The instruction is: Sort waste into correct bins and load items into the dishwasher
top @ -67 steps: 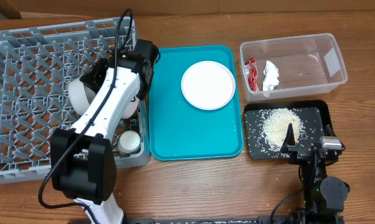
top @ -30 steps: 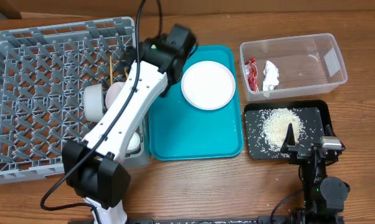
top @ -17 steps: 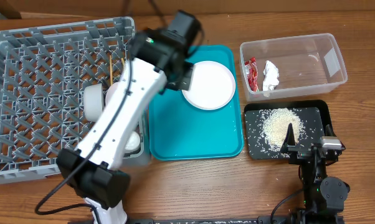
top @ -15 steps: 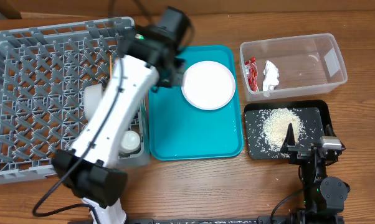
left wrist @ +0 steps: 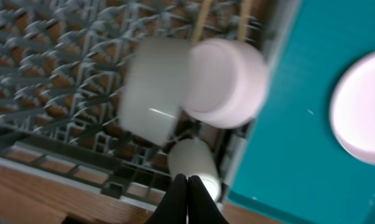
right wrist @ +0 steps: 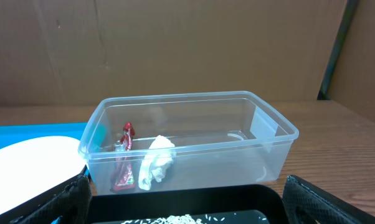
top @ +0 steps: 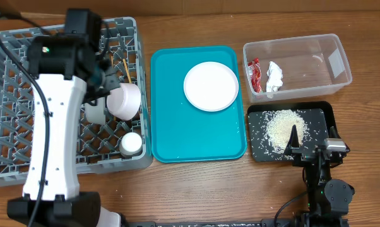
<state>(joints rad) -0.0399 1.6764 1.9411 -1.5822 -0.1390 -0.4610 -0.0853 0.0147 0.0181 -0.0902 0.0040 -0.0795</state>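
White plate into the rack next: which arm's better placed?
Left, probably. The left gripper hangs shut and empty over the dish rack, beside the teal tray holding the white plate; it must open first. The right gripper sits open at the black tray's near edge, far from the rack.

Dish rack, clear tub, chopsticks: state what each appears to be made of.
Dish rack: likely moulded plastic with a matte grey finish; the lattice floor and walls are one uniform colour.
Clear tub: probably plastic, glossy and transparent; you can see straight through its walls.
Chopsticks: seemingly wood or bamboo, pale tan and dull; too thin and blurred to tell more.
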